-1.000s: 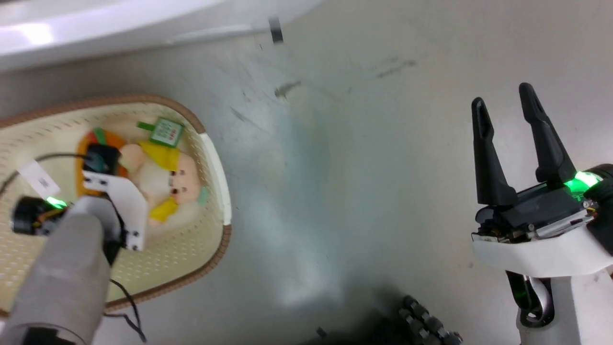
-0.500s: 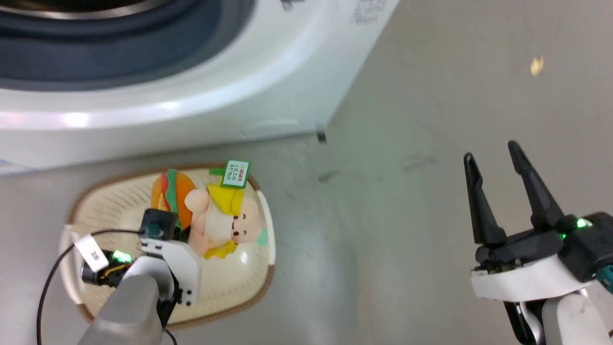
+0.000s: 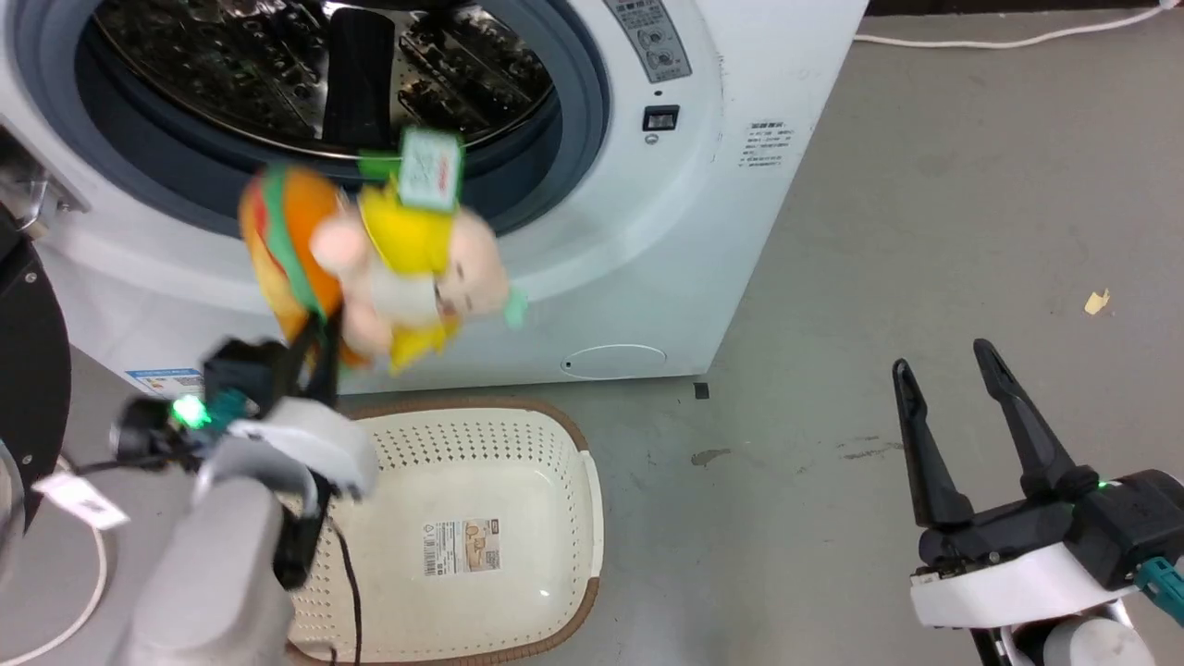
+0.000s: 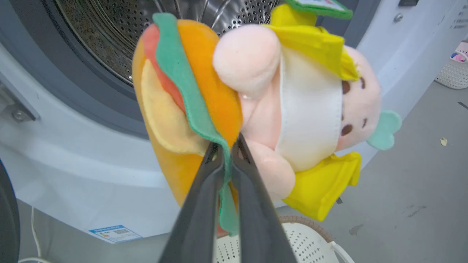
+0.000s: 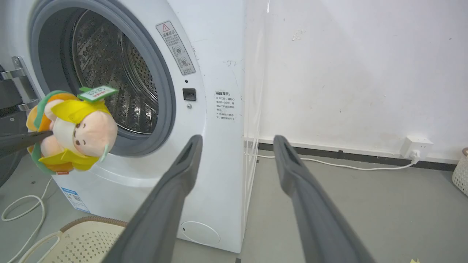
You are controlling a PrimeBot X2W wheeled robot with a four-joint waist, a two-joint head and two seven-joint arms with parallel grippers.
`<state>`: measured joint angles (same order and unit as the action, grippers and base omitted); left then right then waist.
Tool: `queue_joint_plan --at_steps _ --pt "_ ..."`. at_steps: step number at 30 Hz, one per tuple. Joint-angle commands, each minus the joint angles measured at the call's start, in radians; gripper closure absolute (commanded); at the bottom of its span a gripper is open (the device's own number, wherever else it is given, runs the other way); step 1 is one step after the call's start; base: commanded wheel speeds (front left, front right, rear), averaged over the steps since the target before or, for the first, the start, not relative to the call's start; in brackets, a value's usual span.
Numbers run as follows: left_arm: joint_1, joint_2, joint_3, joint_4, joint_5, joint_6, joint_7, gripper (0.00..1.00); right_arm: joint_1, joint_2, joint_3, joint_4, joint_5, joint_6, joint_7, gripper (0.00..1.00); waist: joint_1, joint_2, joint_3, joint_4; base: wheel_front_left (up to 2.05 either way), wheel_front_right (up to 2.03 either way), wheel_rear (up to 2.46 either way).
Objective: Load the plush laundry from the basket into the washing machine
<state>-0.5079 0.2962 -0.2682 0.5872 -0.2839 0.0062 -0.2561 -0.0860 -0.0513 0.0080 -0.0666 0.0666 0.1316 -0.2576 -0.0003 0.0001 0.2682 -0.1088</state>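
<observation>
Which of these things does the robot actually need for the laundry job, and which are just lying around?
Job: plush toy, pinched by the left gripper; washing machine, drum open; basket on the floor.
Lying about: white cable; wall socket; small scrap; right gripper, open and idle.

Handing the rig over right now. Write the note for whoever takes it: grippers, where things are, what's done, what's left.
Left gripper: shut on the toy, gripping it by the green strip on its bun.
Right gripper: open, holding nothing, off to the right above the floor.
Toy: in the air in front of the washer's open mouth, not yet in the drum.
Basket: on the floor in front of the washer.
Done: toy is out of the basket.
Left: carry it into the drum, release, withdraw.
</observation>
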Motion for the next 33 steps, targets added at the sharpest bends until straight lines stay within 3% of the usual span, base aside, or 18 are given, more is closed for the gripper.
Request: queue_joint_plan --at_steps 1,6,13,17,23,33 --pt "0.002 0.007 0.021 -0.066 0.003 0.013 -0.006 1.00 0.012 0.001 0.006 -0.005 -0.005 -0.001 -0.004 0.00 0.0003 -0.0001 0.013 -0.006 0.00 0.00 0.00" --pt "-0.055 0.029 0.060 -0.188 -0.007 0.033 0.013 1.00 -0.003 0.001 0.017 -0.015 0.001 -0.001 -0.004 0.00 0.0003 -0.0001 0.077 -0.033 0.00 0.00 0.00" --pt "-0.275 0.106 0.087 -0.210 0.000 0.025 0.138 1.00 -0.059 0.001 0.024 -0.037 0.032 -0.001 -0.004 0.00 0.0003 -0.0001 0.235 -0.092 0.00 0.00 0.00" --pt "-0.391 0.146 0.091 -0.179 0.003 0.009 0.210 1.00 -0.086 0.001 0.029 -0.044 0.052 -0.001 -0.004 0.00 0.0003 -0.0001 0.309 -0.123 0.00 0.00 0.00" --pt "-0.681 0.242 0.059 -0.035 0.048 -0.053 0.367 1.00 -0.139 0.001 0.041 -0.044 0.102 -0.001 -0.004 0.00 0.0003 -0.0001 0.447 -0.182 0.00 0.00 0.00" --pt "-0.917 0.287 -0.021 0.171 0.101 -0.104 0.547 1.00 -0.175 0.001 0.065 -0.042 0.146 -0.001 -0.004 0.00 0.0003 -0.0001 0.539 -0.228 0.00 0.00 0.00"
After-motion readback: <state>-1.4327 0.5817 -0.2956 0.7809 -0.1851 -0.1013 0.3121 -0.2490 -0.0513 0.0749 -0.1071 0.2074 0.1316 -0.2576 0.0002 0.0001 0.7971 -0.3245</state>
